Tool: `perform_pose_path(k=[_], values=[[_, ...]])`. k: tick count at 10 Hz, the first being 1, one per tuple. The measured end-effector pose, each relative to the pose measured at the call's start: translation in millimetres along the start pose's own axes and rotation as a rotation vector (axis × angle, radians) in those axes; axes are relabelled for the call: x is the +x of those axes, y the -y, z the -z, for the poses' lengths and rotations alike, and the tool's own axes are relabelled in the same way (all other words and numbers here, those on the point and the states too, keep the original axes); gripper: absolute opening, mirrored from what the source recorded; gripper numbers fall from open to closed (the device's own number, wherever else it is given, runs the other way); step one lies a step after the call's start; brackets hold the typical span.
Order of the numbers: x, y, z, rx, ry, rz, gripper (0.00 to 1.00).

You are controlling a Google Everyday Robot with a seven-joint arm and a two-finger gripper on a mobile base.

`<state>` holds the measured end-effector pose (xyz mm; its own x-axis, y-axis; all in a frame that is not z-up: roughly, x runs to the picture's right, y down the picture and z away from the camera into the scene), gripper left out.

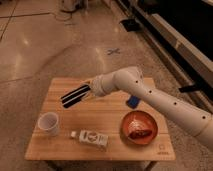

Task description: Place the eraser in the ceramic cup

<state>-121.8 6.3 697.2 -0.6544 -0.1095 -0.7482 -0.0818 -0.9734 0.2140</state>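
So the eraser (75, 96) is off the worktop (107, 117) at this point. It's the slim black bar with the paler stripe, and it sticks out of the hand (88, 91) toward about 8 o'clock, tilted, over the back-left part of the wood. The hand is clamped tight on it, jaws narrow, at the end of the white arm (165, 102) that reaches in from 4 o'clock.

The ceramic cup (49, 123) sits upright near the left edge, at roughly 7 o'clock from the eraser and clearly apart from it. We can't see anything inside it from here.

The other stuff: a small blue block (132, 102) at 3 o'clock from the hand, half tucked behind the arm. There's also an orange-red bowl (139, 127) with something in it at 4 o'clock, and a bottle (90, 137) lying on its side at 6 o'clock, just right of the cup.

Progress-wise, we'd call the pickup done and the hard half left. The eraser has to get over the cup mouth, tip more upright, go in, then get released. It's about as long as the cup is tall, so we reckon a slanted drop could catch the rim or nudge the cup over.
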Motion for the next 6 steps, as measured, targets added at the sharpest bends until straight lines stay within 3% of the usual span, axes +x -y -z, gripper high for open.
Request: perform_pose_path(k=[3,6], values=[[19,5,-21,0.042,-0.019,0.031,0.0],[19,5,-21,0.042,-0.02,0.03,0.0]])
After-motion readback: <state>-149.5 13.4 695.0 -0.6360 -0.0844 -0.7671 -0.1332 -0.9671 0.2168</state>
